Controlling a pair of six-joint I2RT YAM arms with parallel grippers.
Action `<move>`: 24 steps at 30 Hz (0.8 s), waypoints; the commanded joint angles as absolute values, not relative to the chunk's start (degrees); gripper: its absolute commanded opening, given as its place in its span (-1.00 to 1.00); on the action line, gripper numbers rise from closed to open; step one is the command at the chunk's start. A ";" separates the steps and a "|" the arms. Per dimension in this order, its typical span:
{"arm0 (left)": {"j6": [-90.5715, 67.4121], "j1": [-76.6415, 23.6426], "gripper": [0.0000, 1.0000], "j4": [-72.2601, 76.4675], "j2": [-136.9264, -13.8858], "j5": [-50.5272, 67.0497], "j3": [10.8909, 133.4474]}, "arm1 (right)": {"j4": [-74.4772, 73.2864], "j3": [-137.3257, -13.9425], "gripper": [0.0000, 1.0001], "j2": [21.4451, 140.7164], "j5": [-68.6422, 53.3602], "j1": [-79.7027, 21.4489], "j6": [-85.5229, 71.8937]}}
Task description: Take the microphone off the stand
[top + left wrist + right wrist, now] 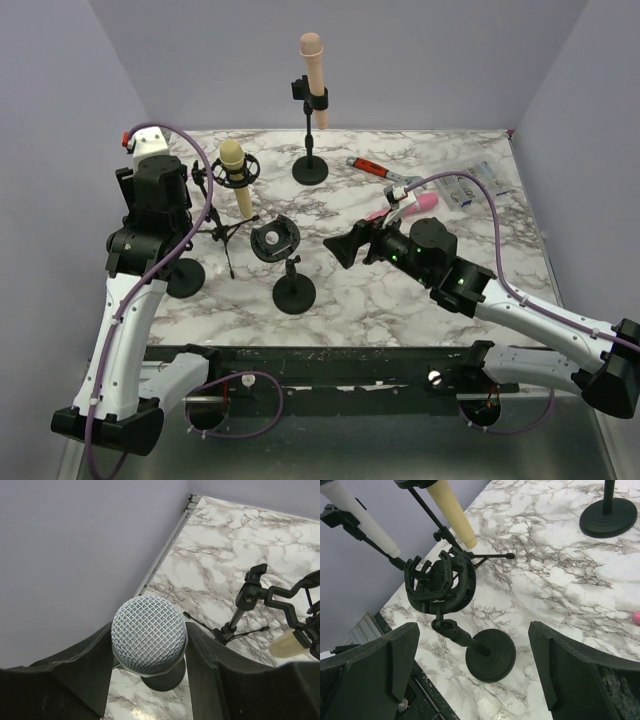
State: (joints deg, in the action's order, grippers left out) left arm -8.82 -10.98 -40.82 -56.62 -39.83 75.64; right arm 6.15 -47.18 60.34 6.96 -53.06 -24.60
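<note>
In the left wrist view a microphone with a silver mesh head [148, 634] stands upright over its round black stand base [165, 680]. My left gripper [149, 630] has its fingers pressed against both sides of the mesh head. In the top view the left gripper [160, 200] covers this microphone, and only the stand base [185, 278] shows. Its white handle [357, 517] shows in the right wrist view, held in a black clip. My right gripper [340, 250] is open and empty, facing an empty shock-mount stand [275, 240].
A yellow microphone [233, 165] sits in a shock mount on a tripod. A peach microphone [312, 60] stands clipped on a tall stand at the back. A pink microphone [418, 204], a red-handled tool [372, 167] and packets [478, 183] lie at the right.
</note>
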 commanded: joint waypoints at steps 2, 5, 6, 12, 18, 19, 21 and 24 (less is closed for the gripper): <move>-7.47 -13.28 -0.96 -47.31 -55.00 -38.78 80.76 | 6.81 -47.51 1.00 61.48 7.04 -53.27 -24.99; -8.09 -16.89 -1.00 -50.80 -55.11 -41.69 82.90 | 7.68 -47.44 1.00 62.61 6.53 -53.27 -25.38; -8.70 -18.36 -1.00 -51.80 -55.04 -42.22 83.38 | 7.73 -47.53 1.00 63.02 6.28 -53.26 -25.59; -13.08 -25.54 -1.00 -57.09 -55.93 -46.16 85.92 | 7.78 -48.10 1.00 64.57 5.24 -53.26 -26.24; -13.18 -27.16 -1.00 -59.31 -56.08 -48.00 86.94 | 7.43 -47.90 1.00 64.00 6.10 -53.27 -26.23; -13.46 -27.45 -1.00 -59.92 -56.12 -48.00 87.14 | 7.38 -47.97 1.00 63.98 6.13 -53.27 -26.24; -14.47 -28.19 -1.00 -61.28 -56.25 -47.61 87.93 | 7.42 -47.91 1.00 63.96 6.09 -53.26 -26.24; -17.72 -29.45 -1.00 -64.15 -56.67 -44.35 89.18 | 7.54 -48.20 1.00 64.32 5.26 -53.31 -26.06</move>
